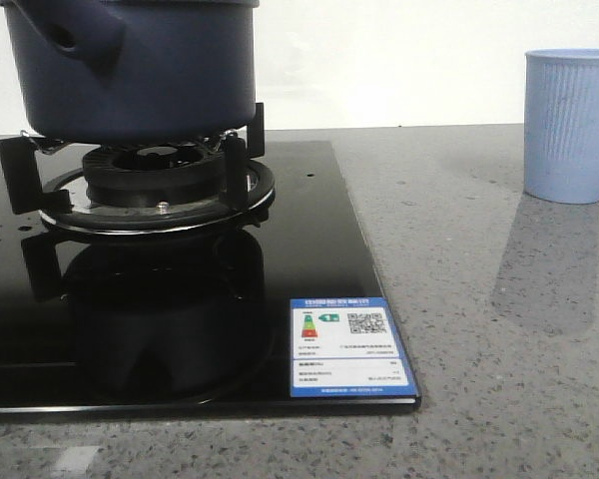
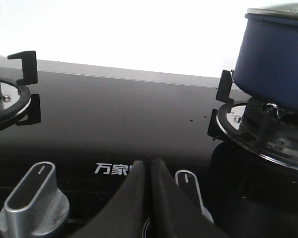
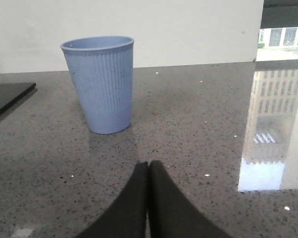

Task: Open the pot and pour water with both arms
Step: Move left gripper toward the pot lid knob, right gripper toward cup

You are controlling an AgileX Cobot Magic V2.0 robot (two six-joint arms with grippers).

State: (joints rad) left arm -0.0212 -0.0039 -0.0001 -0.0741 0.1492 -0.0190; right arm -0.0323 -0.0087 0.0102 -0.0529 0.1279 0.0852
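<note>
The dark navy-blue pot [image 1: 150, 65] stands on the gas burner's black supports at the upper left of the front view, its stubby handle [image 1: 75, 35] with a hole facing front-left. The left wrist view catches the pot [image 2: 275, 59] too, with a lid rim just visible on top. A light blue ribbed cup [image 1: 571, 125] stands upright on the grey counter to the right. My left gripper [image 2: 148, 161] is shut and empty above the stove's knobs. My right gripper [image 3: 148, 164] is shut and empty over the counter, short of the cup [image 3: 101, 82]. Neither gripper shows in the front view.
The black glass stove top [image 1: 309, 249] carries a blue-and-white energy label [image 1: 349, 347] at its front right corner. Two silver knobs [image 2: 35, 201] [image 2: 191, 191] sit near my left gripper, and a second burner [image 2: 10, 96] lies further off. Bright window reflections mark the speckled counter [image 3: 273, 153].
</note>
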